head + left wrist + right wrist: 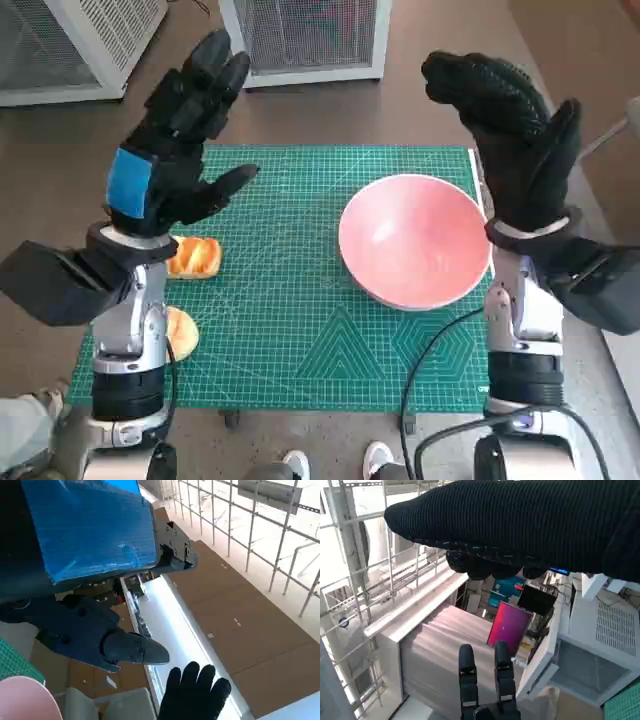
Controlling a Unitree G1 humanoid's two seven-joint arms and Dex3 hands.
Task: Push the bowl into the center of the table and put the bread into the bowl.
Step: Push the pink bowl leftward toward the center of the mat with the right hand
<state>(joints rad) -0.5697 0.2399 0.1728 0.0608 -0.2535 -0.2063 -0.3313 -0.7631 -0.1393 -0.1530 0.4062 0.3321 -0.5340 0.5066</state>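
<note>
A pink bowl (pixel 415 240) stands on the right part of the green cutting mat (pixel 290 330), near its right edge. Two orange-brown pieces of bread lie at the mat's left side: one (pixel 195 257) just under my left wrist, another (pixel 181 332) nearer the front, partly behind my forearm. My left hand (pixel 180 140) is raised above the mat's left rear, fingers spread, holding nothing. My right hand (pixel 515 130) is raised above the bowl's right rim, fingers apart and empty. In the left wrist view the bowl's rim (pixel 22 700) shows in a corner, with the right hand's gloved fingers (pixel 195 692).
White mesh cabinets (pixel 310 35) stand on the brown floor behind the table. A cable (pixel 425 365) runs over the mat's front right. A person's shoes (pixel 335 462) show at the front edge. Both wrist views look up at the room and its railings.
</note>
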